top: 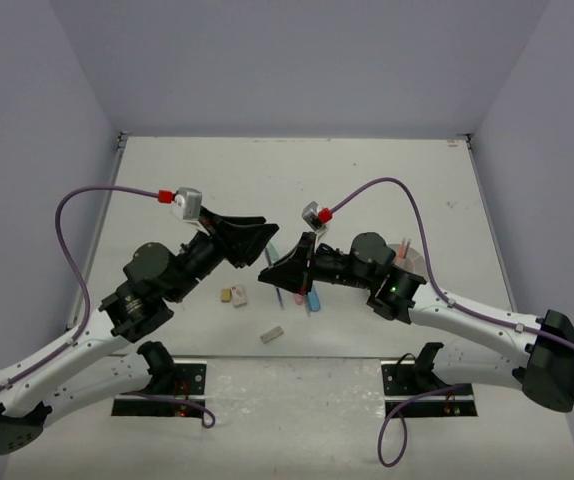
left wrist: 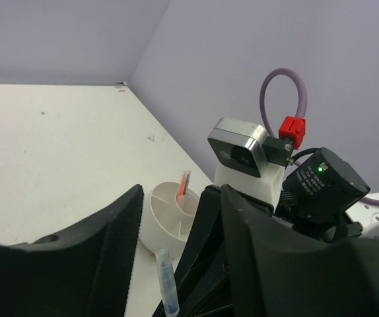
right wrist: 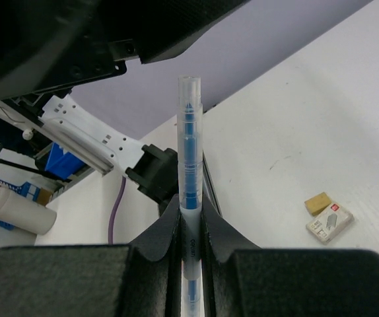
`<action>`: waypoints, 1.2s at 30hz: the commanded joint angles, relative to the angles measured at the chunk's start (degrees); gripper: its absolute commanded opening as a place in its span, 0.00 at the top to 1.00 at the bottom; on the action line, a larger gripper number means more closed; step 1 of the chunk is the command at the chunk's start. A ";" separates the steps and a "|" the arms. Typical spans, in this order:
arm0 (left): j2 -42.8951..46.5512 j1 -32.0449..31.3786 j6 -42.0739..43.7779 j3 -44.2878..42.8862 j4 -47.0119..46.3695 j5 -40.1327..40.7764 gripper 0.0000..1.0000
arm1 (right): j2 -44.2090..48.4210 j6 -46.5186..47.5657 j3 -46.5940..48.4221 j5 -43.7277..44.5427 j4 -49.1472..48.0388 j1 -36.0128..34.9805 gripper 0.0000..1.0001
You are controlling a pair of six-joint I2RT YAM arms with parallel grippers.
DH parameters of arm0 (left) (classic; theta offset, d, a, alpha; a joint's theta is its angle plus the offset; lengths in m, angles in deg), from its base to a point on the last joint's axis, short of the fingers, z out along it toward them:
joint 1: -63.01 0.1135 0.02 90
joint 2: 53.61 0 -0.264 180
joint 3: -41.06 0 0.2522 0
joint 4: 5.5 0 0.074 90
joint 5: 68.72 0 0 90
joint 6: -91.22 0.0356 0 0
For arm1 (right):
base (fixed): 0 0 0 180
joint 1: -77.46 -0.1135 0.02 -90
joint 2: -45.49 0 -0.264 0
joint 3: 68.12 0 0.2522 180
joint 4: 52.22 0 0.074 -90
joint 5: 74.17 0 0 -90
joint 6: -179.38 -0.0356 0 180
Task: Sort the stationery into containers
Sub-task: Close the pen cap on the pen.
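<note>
A clear pen with a blue core (right wrist: 189,152) stands upright between the fingers of my right gripper (right wrist: 191,212), which is shut on it. In the left wrist view the same blue pen (left wrist: 166,284) pokes up between the spread fingers of my left gripper (left wrist: 176,267), which is open and not pressing on it. The two grippers meet above the table's middle, left gripper (top: 265,236) over right gripper (top: 271,272). The round white container (left wrist: 163,221) with dividers holds an orange pen (left wrist: 183,183); from above the container (top: 408,256) is partly hidden behind the right arm.
On the table lie a tan block (right wrist: 318,203) and a white box (right wrist: 330,223), a grey block (top: 272,334), and thin pens with a blue piece (top: 314,298) under the grippers. Purple walls close the table on three sides.
</note>
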 commanded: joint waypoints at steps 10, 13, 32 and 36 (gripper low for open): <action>-1.00 0.00 1.04 -1.58 1.69 -5.70 0.60 | 2.18 1.92 0.90 1.55 1.19 -0.06 1.00; -1.04 -0.03 0.84 -1.48 2.24 -6.08 0.61 | 2.57 2.21 1.18 1.79 1.59 -0.11 1.00; -2.66 0.02 0.32 -1.43 2.03 -9.37 1.00 | 4.02 4.06 2.72 4.34 4.41 -0.06 1.00; -3.86 0.02 -0.77 -1.59 1.80 -12.84 1.00 | 4.50 5.09 4.85 7.30 5.45 0.01 1.00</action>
